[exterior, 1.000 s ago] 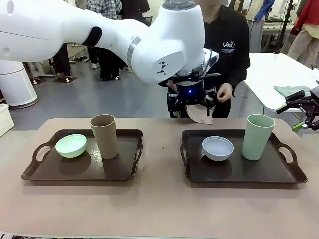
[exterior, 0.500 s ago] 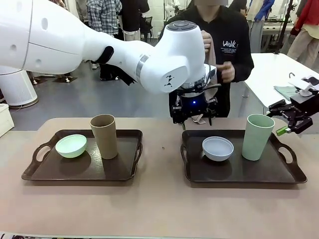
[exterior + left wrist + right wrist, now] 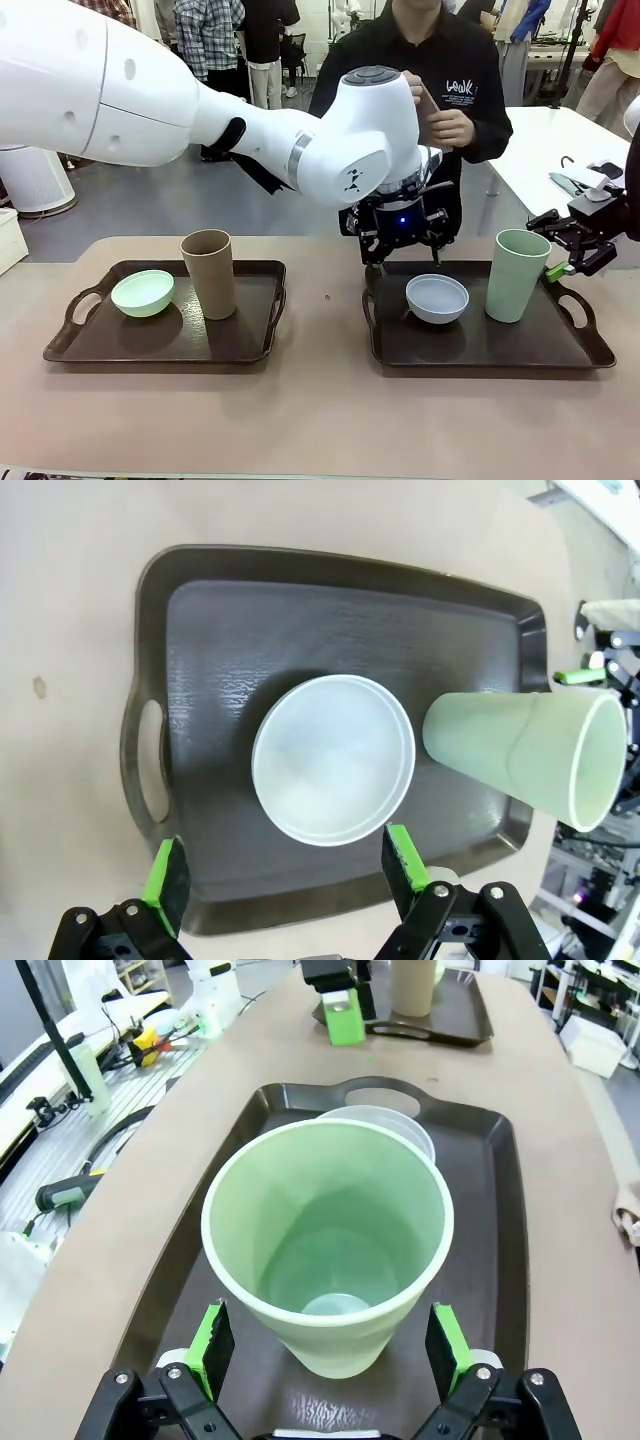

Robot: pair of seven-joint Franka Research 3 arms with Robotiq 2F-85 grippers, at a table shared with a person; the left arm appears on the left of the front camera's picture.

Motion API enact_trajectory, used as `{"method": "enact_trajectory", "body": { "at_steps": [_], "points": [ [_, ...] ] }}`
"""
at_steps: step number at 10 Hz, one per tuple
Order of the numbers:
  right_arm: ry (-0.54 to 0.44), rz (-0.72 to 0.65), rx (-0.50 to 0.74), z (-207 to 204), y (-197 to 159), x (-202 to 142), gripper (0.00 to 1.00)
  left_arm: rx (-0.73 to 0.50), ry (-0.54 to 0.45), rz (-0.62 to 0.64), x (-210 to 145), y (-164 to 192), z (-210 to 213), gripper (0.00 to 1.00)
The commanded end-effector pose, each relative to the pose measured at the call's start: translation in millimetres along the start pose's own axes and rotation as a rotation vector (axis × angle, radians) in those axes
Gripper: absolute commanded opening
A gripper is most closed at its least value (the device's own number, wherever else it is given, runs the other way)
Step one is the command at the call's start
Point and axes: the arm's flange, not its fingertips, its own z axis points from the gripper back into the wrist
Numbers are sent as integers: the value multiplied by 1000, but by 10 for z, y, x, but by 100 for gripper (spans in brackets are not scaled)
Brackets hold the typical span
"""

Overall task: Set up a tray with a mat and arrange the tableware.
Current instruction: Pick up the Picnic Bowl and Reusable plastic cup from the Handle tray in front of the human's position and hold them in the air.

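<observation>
Right gripper (image 3: 550,245) beside green cup (image 3: 516,275) (upright)

So that's two trays (image 3: 230,342) (image 3: 480,347), two bowls (image 3: 142,293) (image 3: 437,298), two cups (image 3: 209,272) (image 3: 516,275), one of each per tray.

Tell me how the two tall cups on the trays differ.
The tan cup is on the left tray by the mint bowl; the pale green cup on the right tray by the whitish bowl. The open right gripper faces the pale green cup, not the tan cup. Both stand upright.
</observation>
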Motion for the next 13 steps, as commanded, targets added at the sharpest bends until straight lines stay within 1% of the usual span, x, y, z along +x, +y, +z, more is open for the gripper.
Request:
{"method": "enact_trajectory", "body": {
  "at_steps": [1, 3, 5, 7, 9, 13],
  "points": [
    [-6, -2, 39, -13, 10, -26, 100, 17, 9, 31, 16, -70, -94, 100],
    [-15, 4, 50, -109, 29, -32, 100, 42, 7, 31, 26, -105, -232, 100],
    [-28, 4, 11, -254, -64, -47, 100, 72, 11, 34, 58, -145, -390, 100],
    [-35, -8, 34, -408, -120, -107, 100, 121, 1, 10, 59, -165, -528, 100],
    [-31, -11, 38, -466, -156, -170, 100, 131, -7, -14, 53, -171, -584, 100],
    [-53, 11, 44, -560, -193, -228, 100, 169, -4, -41, 77, -121, -710, 100]
  ]
}}
